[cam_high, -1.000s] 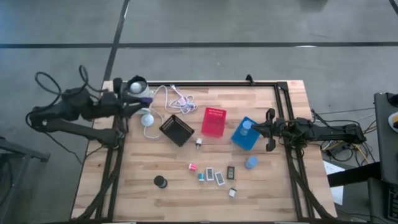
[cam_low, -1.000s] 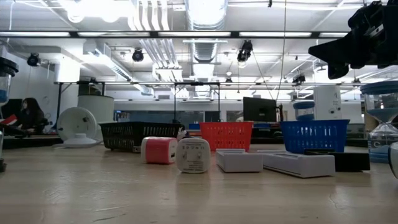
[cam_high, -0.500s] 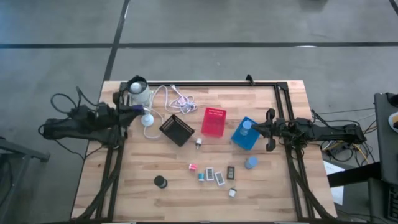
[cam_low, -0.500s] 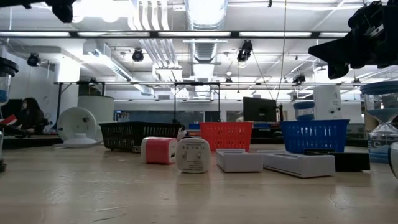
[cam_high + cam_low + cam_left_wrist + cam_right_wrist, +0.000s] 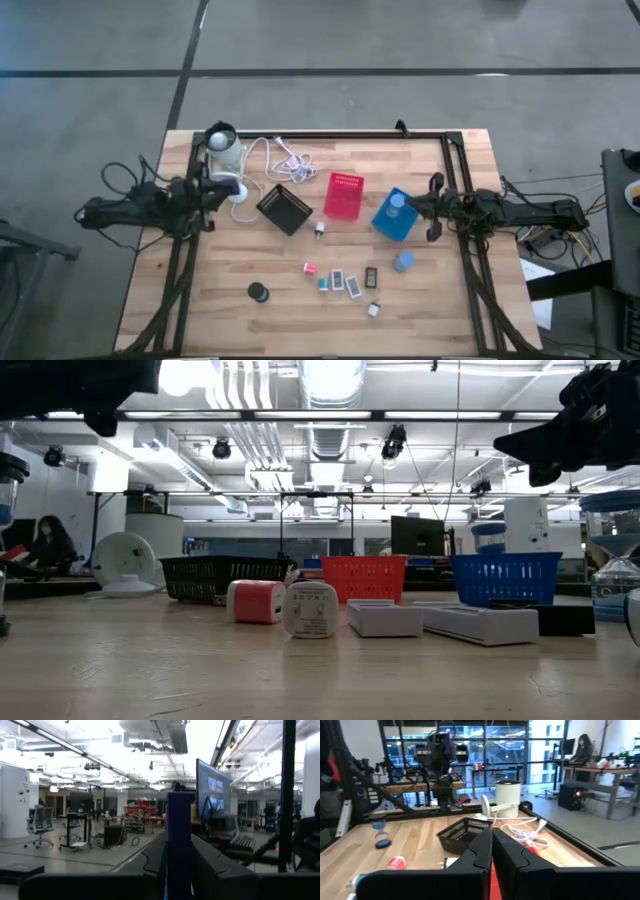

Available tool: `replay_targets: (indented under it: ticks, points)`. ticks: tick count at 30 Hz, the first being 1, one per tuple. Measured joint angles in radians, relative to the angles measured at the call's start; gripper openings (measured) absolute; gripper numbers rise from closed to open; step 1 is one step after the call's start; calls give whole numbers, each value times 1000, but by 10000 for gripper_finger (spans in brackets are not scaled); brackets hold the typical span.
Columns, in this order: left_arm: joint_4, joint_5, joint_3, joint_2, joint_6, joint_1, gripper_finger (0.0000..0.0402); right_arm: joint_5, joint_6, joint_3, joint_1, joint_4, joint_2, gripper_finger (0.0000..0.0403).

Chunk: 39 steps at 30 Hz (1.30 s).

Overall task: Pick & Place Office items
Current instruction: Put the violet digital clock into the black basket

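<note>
Two dark jointed arms, looping cables

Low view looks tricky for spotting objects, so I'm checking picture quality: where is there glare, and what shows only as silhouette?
Low view: ceiling lights blow out to white glare at the top; both dark arms are backlit silhouettes in the upper corners, while the pink rounded block is evenly lit. Left wrist view: bright ceiling glare; the upright purple block stays dark.

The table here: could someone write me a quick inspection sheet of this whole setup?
Surface: wooden table, framed by black rails.
Job's things: small blocks, black disc, pale-blue piece loose at the near half.
Clutter: black bin, red bin, blue bin, white lamp.
Grippers: left gripper shut on a purple block; right gripper shut, empty, over the blue bin.
Cables: white cable coiled beside the lamp.
Surroundings: seated person far off.
</note>
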State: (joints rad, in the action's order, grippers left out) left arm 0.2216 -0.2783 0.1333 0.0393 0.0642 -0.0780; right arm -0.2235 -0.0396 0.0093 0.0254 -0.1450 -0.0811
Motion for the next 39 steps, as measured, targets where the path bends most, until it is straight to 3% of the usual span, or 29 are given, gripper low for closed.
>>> replay_targets:
  ticks: [11, 25, 39]
  points:
    - [3, 0, -124, -17, -18, 0, 62, -17, 9, 0, 0, -35, 0, 8]
    - [-10, 2, -125, -18, -41, 0, 62, -16, 9, 0, 0, -46, 0, 8]
    - [6, -45, 1, 48, -17, 0, 62, -15, -13, 0, 0, -46, 0, 8]
